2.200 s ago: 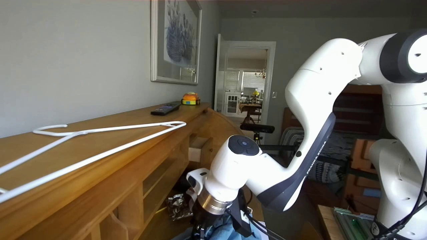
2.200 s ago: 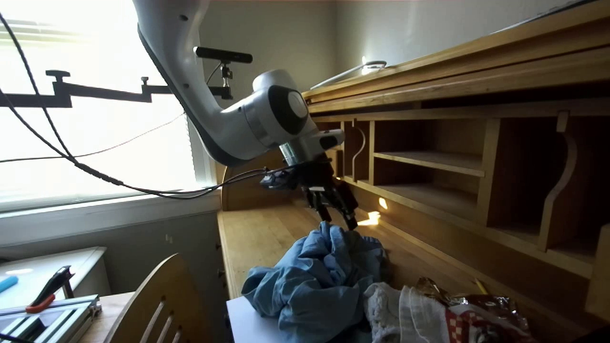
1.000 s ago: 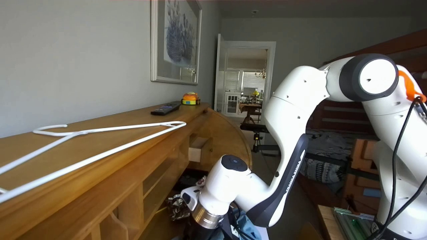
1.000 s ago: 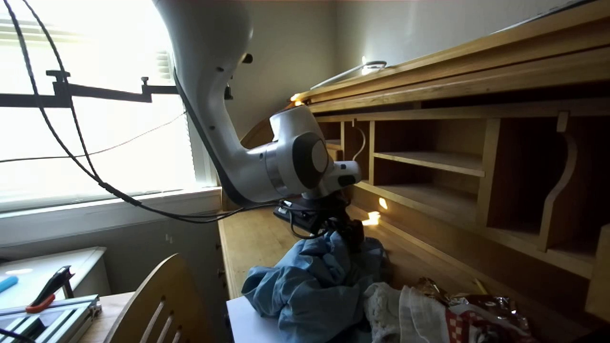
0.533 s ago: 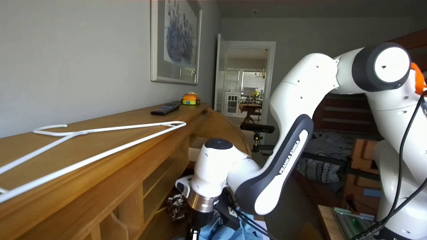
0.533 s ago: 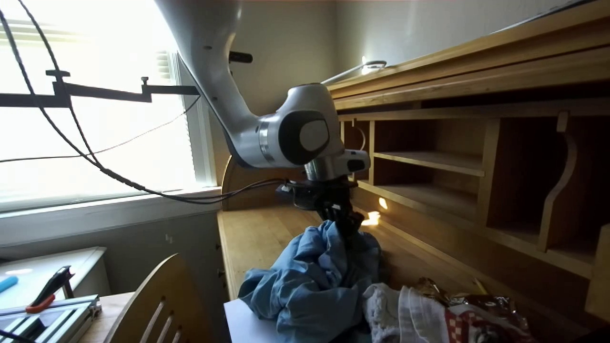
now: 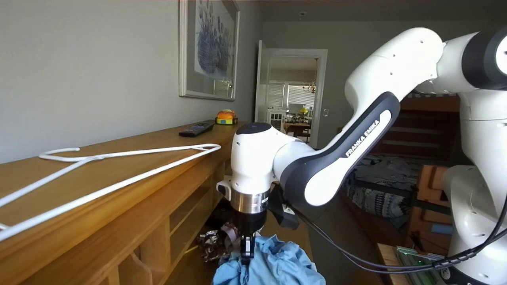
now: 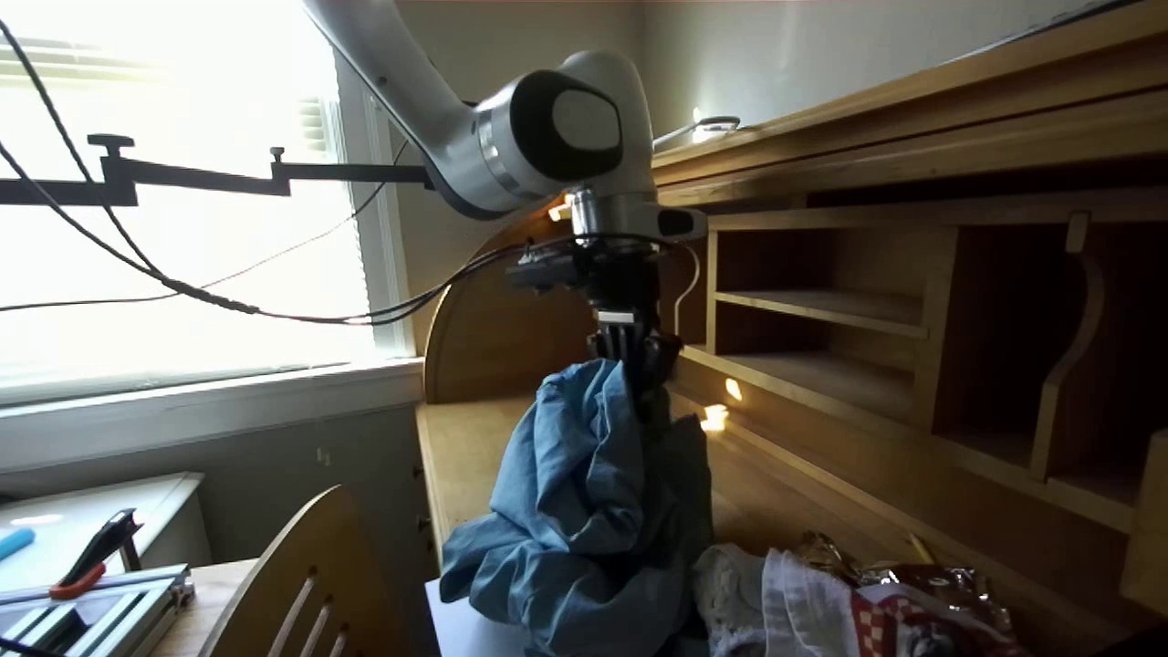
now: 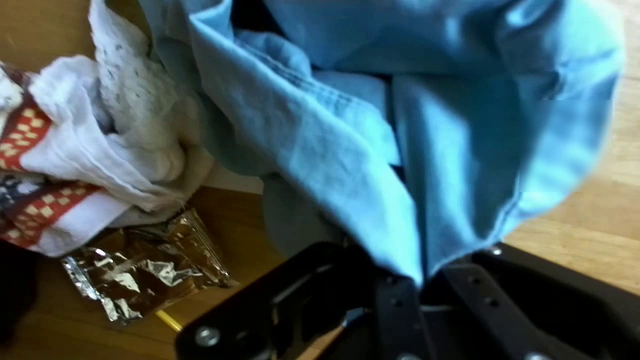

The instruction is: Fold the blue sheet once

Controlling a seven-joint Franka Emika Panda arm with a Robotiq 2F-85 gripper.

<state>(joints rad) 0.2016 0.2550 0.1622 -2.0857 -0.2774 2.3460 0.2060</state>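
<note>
The blue sheet [image 8: 584, 529] is a crumpled heap on the wooden desk, its upper part drawn up into a peak. My gripper [image 8: 650, 401] points down at that peak, shut on a pinch of the fabric. In the wrist view the sheet [image 9: 325, 130] narrows into a bunched point between the fingertips of the gripper [image 9: 422, 280]. Its lower folds still rest on the desk. Bunched cloth covers part of the fingertips. An exterior view also shows the raised sheet [image 7: 277, 263] beside the gripper [image 7: 246, 257].
White cloth with red checks [image 8: 803, 593] lies against the sheet, with a foil wrapper [image 8: 944, 584] behind it. A hutch with wooden shelves [image 8: 821, 315] lines the back. White paper [image 8: 474, 630] sticks out below the sheet. A chair back [image 8: 310, 566] stands in front.
The gripper went down open into the top of the heap, shut on the fabric and rose. The sheet's top has come up with it into a taller peak.
</note>
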